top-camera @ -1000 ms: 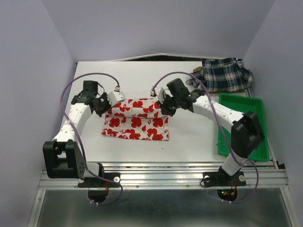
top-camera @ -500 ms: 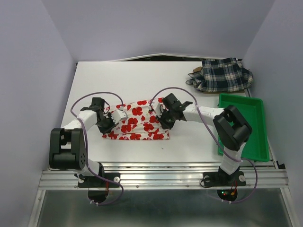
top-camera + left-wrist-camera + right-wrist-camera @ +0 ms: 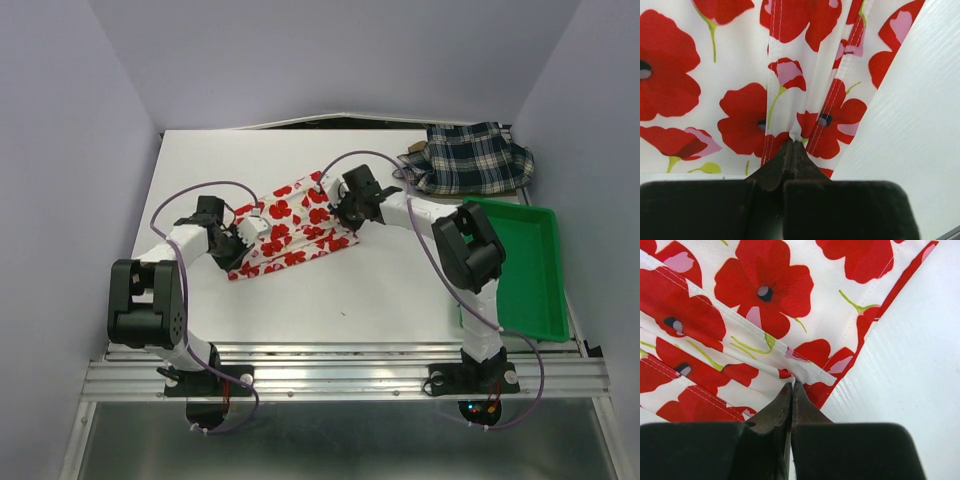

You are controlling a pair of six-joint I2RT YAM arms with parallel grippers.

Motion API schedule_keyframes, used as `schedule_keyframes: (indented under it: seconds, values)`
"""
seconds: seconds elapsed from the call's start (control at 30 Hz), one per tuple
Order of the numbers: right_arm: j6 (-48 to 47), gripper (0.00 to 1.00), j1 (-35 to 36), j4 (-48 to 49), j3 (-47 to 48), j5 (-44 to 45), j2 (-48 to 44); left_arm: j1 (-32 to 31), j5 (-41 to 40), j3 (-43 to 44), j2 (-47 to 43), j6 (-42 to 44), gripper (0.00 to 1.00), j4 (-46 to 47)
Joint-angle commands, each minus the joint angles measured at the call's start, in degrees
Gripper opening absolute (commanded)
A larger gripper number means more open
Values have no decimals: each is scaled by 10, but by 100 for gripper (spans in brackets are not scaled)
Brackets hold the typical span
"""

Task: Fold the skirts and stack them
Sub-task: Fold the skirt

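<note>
The white skirt with red flowers lies folded in a slanted band at the table's middle. My left gripper is shut on its lower left end; the left wrist view shows the fingertips pinching a seam of the flowered skirt. My right gripper is shut on the upper right end; in the right wrist view its tips nip a hem of the flowered skirt. The navy-and-white plaid skirt sits crumpled at the back right corner. A tan bit peeks out beside it.
A green plastic tray lies along the right edge of the white table, right beside the right arm's elbow. Purple cables loop over both arms. Walls enclose the table on three sides.
Both grippers, still shut on the flowered skirt, have swung it: the right end went up toward the back, so the band now lies slanted instead of level, and narrower.
</note>
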Motion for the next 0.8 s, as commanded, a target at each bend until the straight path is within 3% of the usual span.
schedule_keyframes:
  seconds: [0.0, 0.07, 0.1, 0.17, 0.2, 0.37, 0.53, 0.77]
  values:
    - [-48, 1, -18, -14, -12, 34, -44, -10, 14, 2, -52, -11, 14, -29]
    - [-30, 29, -18, -15, -25, 32, -81, -38, 26, -16, -95, -13, 29, -31]
    - [-20, 52, -18, -14, -27, 30, -96, -45, 31, -23, -110, -17, 34, -32]
    - [2, 68, -18, -21, -28, 20, -124, -67, 44, -33, -157, -16, 45, -36]
    - [25, 69, -18, -33, -26, 14, -150, -74, 51, -43, -171, -13, 50, -39]
    - [101, 67, -18, -87, -12, -35, -204, -101, 59, -51, -233, 30, 48, -72]
    - [197, 46, -18, -117, -30, -77, -192, -101, 41, -2, -179, -37, 39, -25]
    - [317, 38, -23, -120, -84, -124, -146, -115, 20, 84, -74, -115, 42, 20]
